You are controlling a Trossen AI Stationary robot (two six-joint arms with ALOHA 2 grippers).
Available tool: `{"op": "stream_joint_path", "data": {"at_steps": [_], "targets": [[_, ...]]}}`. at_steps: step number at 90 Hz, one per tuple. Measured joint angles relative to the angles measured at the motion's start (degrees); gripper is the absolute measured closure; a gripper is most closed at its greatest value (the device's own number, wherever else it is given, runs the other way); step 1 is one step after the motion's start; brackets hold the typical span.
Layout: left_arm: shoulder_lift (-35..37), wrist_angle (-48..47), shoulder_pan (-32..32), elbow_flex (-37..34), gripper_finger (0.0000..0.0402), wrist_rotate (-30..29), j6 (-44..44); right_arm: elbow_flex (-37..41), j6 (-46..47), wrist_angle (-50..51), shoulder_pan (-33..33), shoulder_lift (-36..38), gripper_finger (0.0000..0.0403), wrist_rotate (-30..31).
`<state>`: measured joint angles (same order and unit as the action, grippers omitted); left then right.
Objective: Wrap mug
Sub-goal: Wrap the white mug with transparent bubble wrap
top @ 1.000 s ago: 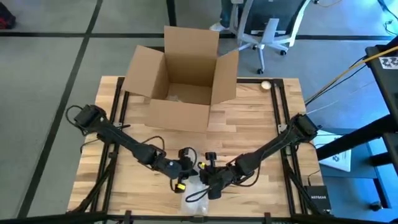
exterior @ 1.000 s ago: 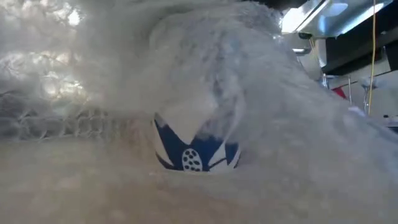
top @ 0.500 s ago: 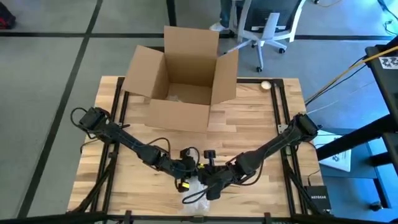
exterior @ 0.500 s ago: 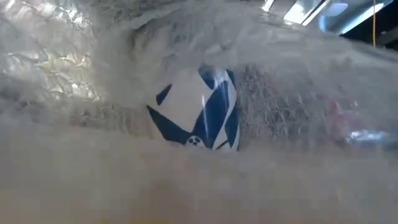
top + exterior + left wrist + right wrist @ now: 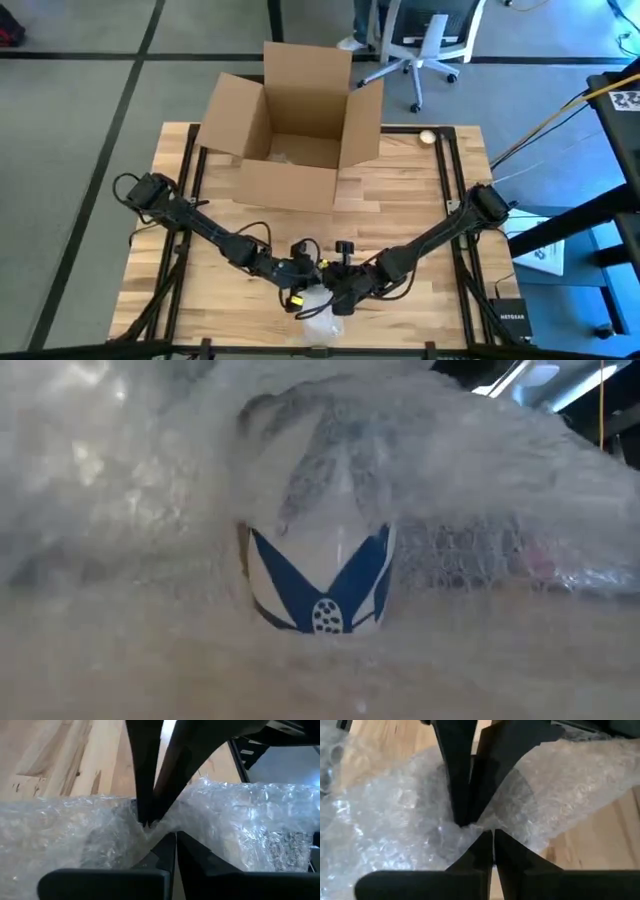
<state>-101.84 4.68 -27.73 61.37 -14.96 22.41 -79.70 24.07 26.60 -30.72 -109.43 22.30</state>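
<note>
Mug point(image 5: 318, 585) upright again | bubble wrap point(image 5: 318, 308) bunched tighter | both grippers' fingers point(image 5: 167, 855) pinching wrap, closer together

The bubble wrap point(image 5: 318, 310) now bunches into a tighter bundle than a second ago. The left gripper point(image 5: 305, 283) and right gripper point(image 5: 330, 290) sit closer together over it. The mug point(image 5: 318, 575) stands upright again, apparently after tilting.
</note>
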Motion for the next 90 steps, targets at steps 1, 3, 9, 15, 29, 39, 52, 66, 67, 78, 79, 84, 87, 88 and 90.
{"op": "stream_joint_path", "data": {"at_steps": [1,3,9,15,29,39,52,66,67,78,79,84,87,88,90], "targets": [[0.10,-0.20,-0.01,0.09,0.0401,0.01,-0.10,0.01,0.01,-0.07,0.00,-0.01,0.0398,-0.03],[0.33,-0.37,-0.04,0.23,0.0401,0.02,-0.23,0.02,0.02,-0.16,0.00,-0.02,0.0398,-0.04],[1.59,-0.81,-0.20,0.37,0.0401,0.22,-0.64,0.07,0.05,-0.07,0.00,0.00,0.0398,-0.17],[3.42,-2.14,-0.22,0.48,0.0401,0.22,-0.60,0.09,0.08,-0.05,0.00,0.02,0.0398,-0.40],[7.62,-5.53,-0.69,0.50,0.0401,0.07,0.27,0.11,0.09,-0.02,0.00,0.02,0.0398,-0.46],[8.91,-5.65,-1.83,0.57,0.0401,0.68,0.34,0.11,-0.13,-0.05,0.02,0.02,0.0398,-0.43],[6.54,-4.49,-2.08,0.59,0.0401,0.66,-1.41,0.13,-0.28,-0.20,0.02,0.02,0.0398,-0.43],[1.30,-3.00,0.64,0.57,0.0401,2.08,-0.11,0.20,-0.30,-0.98,0.02,-0.02,0.0398,-0.28],[0.97,-2.88,0.80,0.57,0.0401,2.42,-0.04,0.20,-0.30,-1.02,0.02,-0.02,0.0398,-0.32],[-1.70,-0.02,2.24,0.79,0.0401,5.38,1.03,0.10,-0.32,-0.99,0.02,0.06,0.0398,-0.44],[-1.81,0.13,2.31,0.80,0.0401,5.44,1.16,-0.02,-0.34,-0.80,0.02,0.05,0.0398,-0.45],[-2.24,0.31,2.60,0.87,0.0401,5.45,1.49,-1.03,-0.34,0.67,0.02,0.05,0.0398,-0.48],[-2.25,0.19,2.72,0.87,0.0401,5.40,1.51,-2.07,-0.51,2.16,0.02,0.05,0.0398,-0.54],[-2.26,0.10,2.75,0.86,0.0401,5.40,1.51,-2.47,-0.55,2.72,0.02,0.05,0.0398,-0.54],[-2.28,-0.06,2.79,0.83,0.0401,5.40,1.51,-3.34,-0.64,3.84,0.02,0.05,0.0398,-0.60]]}}
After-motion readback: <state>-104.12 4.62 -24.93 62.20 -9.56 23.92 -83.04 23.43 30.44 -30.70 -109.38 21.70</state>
